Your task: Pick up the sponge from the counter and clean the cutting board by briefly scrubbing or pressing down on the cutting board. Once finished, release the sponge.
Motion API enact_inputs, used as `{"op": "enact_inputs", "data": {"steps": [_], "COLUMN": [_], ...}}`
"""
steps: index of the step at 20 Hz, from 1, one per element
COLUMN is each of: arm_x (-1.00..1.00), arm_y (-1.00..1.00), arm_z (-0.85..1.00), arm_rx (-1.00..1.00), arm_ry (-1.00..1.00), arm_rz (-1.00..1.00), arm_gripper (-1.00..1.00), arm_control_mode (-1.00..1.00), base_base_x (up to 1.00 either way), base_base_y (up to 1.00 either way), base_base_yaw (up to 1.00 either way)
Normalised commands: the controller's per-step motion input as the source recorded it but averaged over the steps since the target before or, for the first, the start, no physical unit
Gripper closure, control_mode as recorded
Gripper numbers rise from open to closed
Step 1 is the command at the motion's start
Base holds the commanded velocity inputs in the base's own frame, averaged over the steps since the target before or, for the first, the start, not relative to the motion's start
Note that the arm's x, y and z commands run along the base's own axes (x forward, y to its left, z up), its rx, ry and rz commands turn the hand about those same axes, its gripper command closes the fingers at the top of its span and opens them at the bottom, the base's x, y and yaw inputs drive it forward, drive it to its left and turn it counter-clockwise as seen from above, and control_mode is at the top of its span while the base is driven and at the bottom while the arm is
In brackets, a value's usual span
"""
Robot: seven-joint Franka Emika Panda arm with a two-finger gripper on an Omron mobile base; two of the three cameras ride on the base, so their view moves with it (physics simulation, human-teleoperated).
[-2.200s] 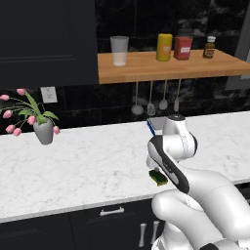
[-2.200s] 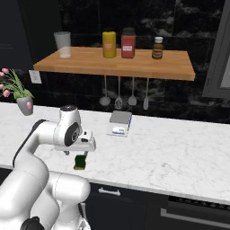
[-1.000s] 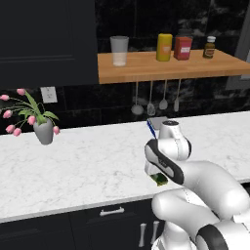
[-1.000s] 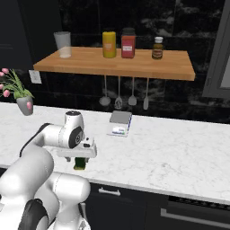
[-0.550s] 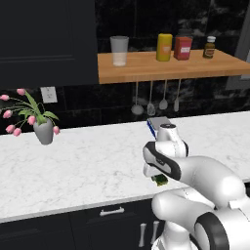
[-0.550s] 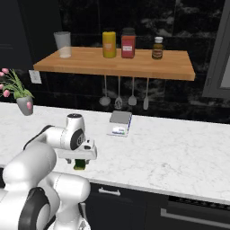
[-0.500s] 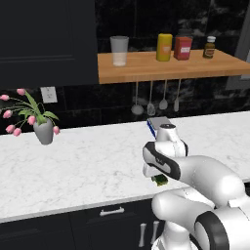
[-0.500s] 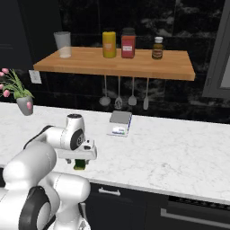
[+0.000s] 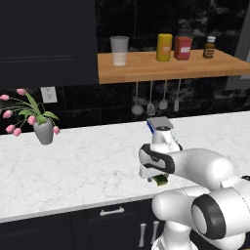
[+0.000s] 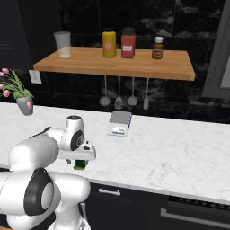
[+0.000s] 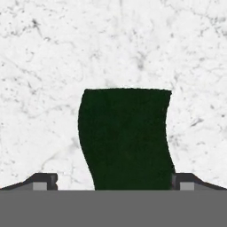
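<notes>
The sponge (image 11: 126,137), dark green side up, lies on the white marble counter (image 9: 83,161) close to its front edge. It also shows as a small green and yellow block (image 9: 161,181) (image 10: 80,165) under the hand. My gripper (image 11: 113,181) points straight down over it and is open, one fingertip on each side of the sponge. The right fingertip (image 11: 181,181) is at the sponge's edge, and the left fingertip (image 11: 44,181) stands clear of it. The cutting board is out of view.
A small grey scale-like block (image 10: 120,123) (image 9: 159,124) sits on the counter behind the hand. A vase of pink flowers (image 9: 43,131) stands at the far left. Above, a wooden wall shelf (image 10: 117,63) holds a glass and jars, with utensils (image 10: 119,101) hanging below.
The arm has folded down and the hand has sunk toward the sponge on the counter. The sponge has not moved.
</notes>
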Motion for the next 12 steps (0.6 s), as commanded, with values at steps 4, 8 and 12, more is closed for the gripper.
{"op": "enact_inputs", "data": {"steps": [4,8,12], "arm_x": [0.11,0.08,0.05], "arm_y": [0.00,0.00,0.00], "arm_z": [-0.27,-0.16,0.00], "arm_rx": [0.00,0.00,0.00], "arm_ry": [0.00,0.00,0.00], "arm_rz": [0.00,0.00,0.00], "arm_gripper": [-1.00,-1.00,-1.00], "arm_control_mode": [-1.00,-1.00,-1.00], "base_base_x": [0.00,0.00,0.00], "base_base_y": [0.00,0.00,0.00], "base_base_yaw": [0.00,0.00,0.00]}}
